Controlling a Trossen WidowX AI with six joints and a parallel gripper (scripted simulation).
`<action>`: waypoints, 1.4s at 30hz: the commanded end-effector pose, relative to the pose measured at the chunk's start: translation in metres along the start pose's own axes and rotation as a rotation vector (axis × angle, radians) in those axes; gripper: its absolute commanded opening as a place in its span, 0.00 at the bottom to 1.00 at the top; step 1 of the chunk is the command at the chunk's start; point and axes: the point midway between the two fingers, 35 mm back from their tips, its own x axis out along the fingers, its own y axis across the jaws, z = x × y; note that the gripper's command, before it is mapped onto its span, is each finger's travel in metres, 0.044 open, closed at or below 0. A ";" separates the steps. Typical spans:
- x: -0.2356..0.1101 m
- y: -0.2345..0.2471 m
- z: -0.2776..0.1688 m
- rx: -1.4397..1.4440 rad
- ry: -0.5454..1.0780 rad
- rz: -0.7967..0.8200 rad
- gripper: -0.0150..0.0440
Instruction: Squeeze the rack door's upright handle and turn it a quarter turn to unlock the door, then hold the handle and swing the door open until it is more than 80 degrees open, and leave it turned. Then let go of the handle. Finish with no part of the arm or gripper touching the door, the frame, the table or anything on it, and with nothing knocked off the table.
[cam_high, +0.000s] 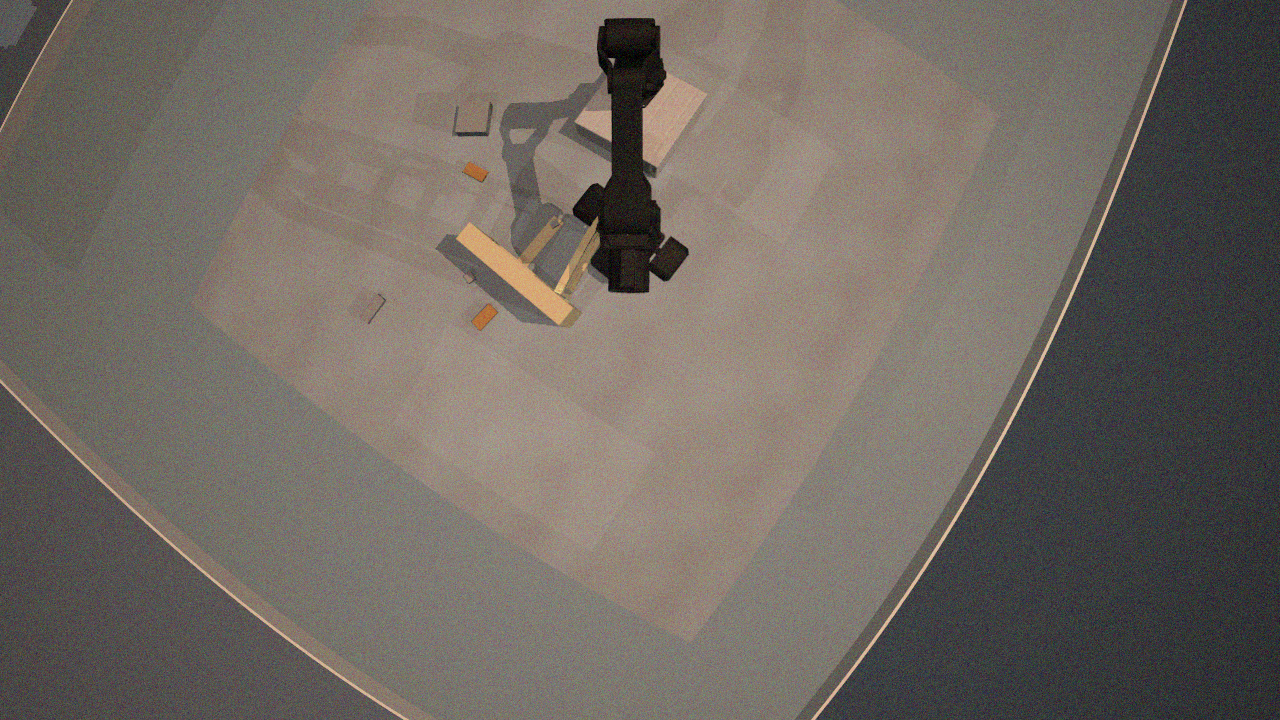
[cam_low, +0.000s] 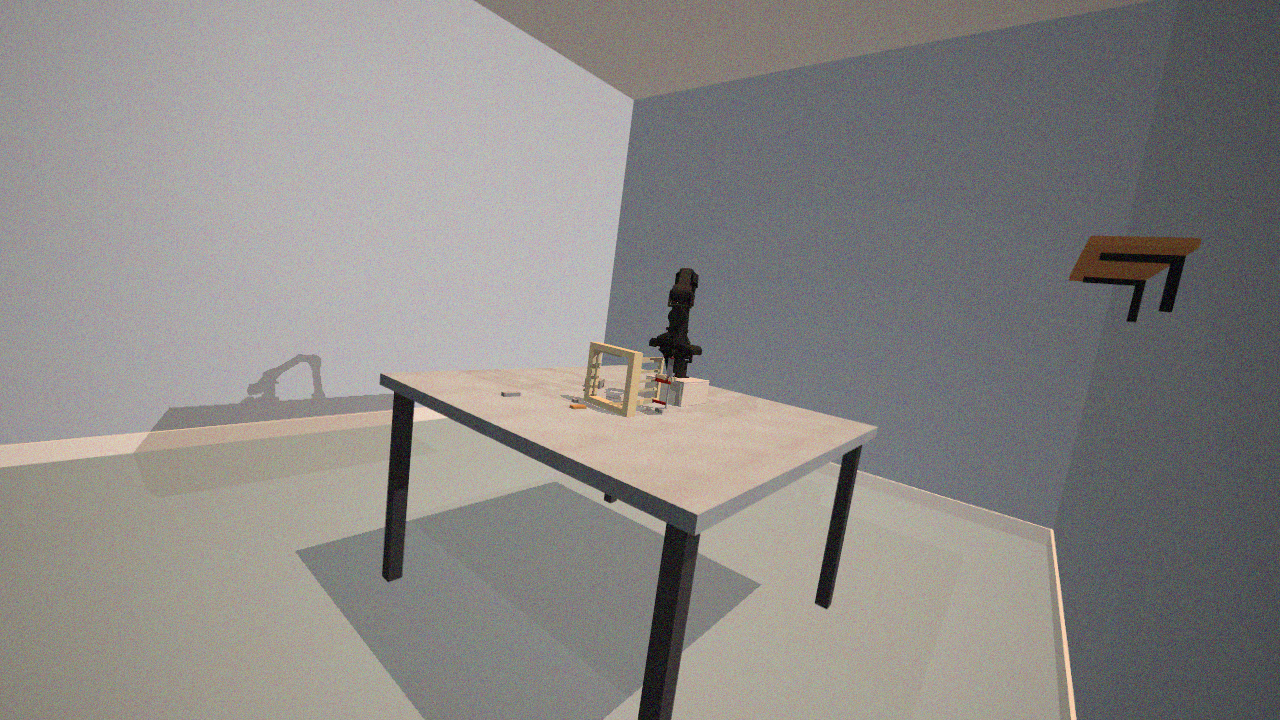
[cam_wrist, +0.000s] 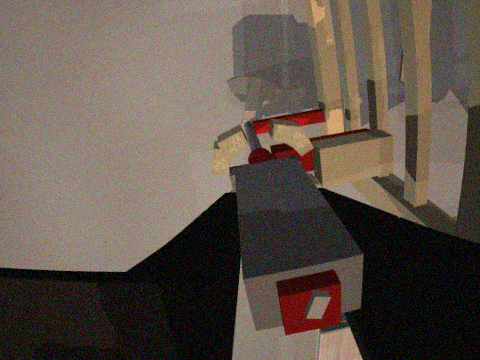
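Note:
The tan door frame (cam_high: 514, 273) (cam_low: 634, 383) stands upright on the table. The slatted tan door (cam_high: 580, 257) (cam_wrist: 355, 156) swings out from the frame's right end in the overhead view, at roughly a right angle to it; whether it is past 80 degrees I cannot tell. The handle (cam_wrist: 295, 215) is a grey block with red brackets at the door's free edge. My gripper (cam_wrist: 274, 203) is shut on the handle, its black fingers on both sides. The arm hides the grip in the overhead view. The handle's turn angle is hard to judge.
The arm's pale base block (cam_high: 675, 116) (cam_low: 693, 390) stands near the open door. Small orange blocks (cam_high: 475, 171) (cam_high: 484, 317) and grey blocks (cam_high: 473, 116) (cam_high: 373, 308) lie around the frame. A small tan bar (cam_high: 541, 240) shows between frame and door.

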 end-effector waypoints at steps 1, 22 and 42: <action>0.000 0.008 0.003 0.079 0.007 0.002 0.28; 0.000 0.028 0.008 0.220 0.007 0.003 0.28; -0.005 0.028 0.009 0.220 0.007 0.003 0.74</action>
